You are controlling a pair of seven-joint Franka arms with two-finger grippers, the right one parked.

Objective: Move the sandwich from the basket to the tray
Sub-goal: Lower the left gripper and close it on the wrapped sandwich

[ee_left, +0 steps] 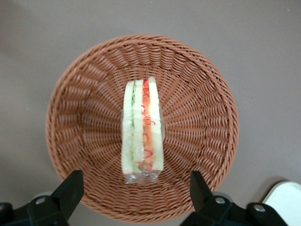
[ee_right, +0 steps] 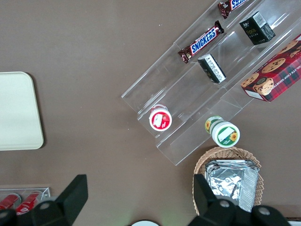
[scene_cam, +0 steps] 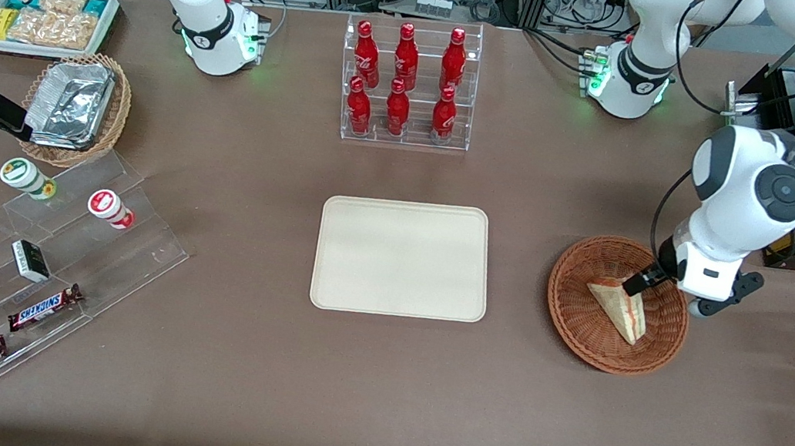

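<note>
Right now your left gripper [ee_left: 134, 190] hangs open above the round reddish-brown wicker basket [scene_cam: 570, 321], still high over the wrapped triangular sandwich [ee_left: 142, 129] lying inside. Risk: slick wrap and soft bread — clamp off-centre and it slips before reaching the cream rectangular tray [scene_cam: 403, 258].

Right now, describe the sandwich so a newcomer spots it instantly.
Start at the cream tray mid-table, then look toward the working arm's end to the reddish-brown wicker basket. The sandwich lies in it, under the open hand: a pale bread wedge with red and green filling, the basket's only content.
</note>
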